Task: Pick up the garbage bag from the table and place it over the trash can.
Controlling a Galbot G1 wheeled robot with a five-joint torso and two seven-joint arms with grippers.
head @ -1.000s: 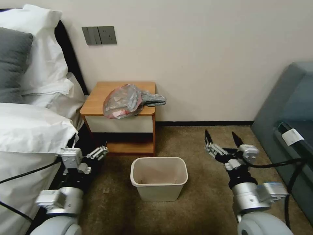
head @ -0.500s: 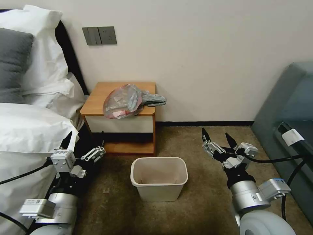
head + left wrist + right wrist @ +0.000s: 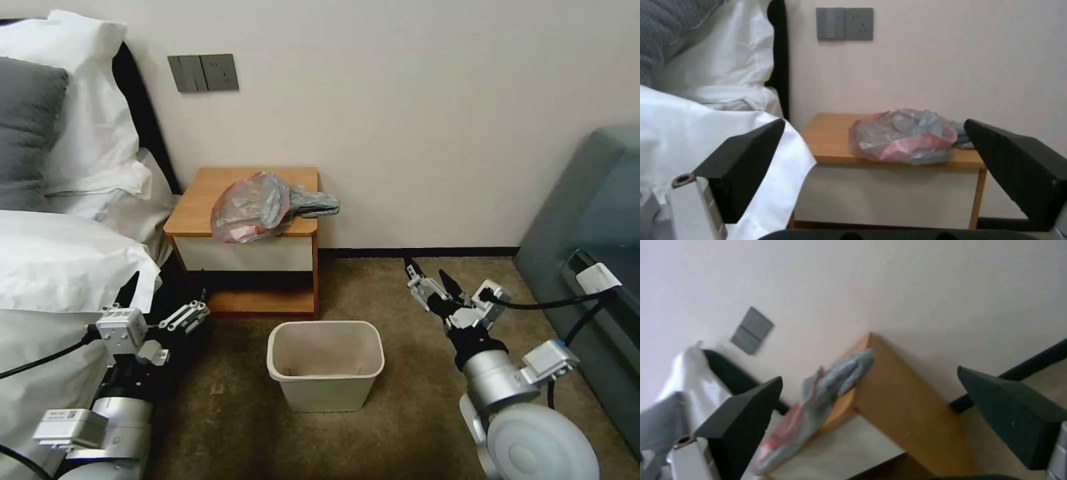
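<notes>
While the garbage bag [image 3: 257, 207] lies crumpled at the surface's [image 3: 200, 200] front edge behind the empty trash can [image 3: 325, 363], right claw [image 3: 427, 283] and left claw [image 3: 163, 300], both spread, low: best pinch a raised fold, lift straight.

- My left hand [image 3: 165, 299] has black wedge-shaped fingers on silver linkage bars and a white block housing bearing small dark lettering.
- My right hand [image 3: 427, 280] is built alike, with black tapered fingers.
- Both wrists are brushed-silver cylinders.
- Black cables loop from each wrist.
- My right elbow ends in a pale rounded cap.
</notes>
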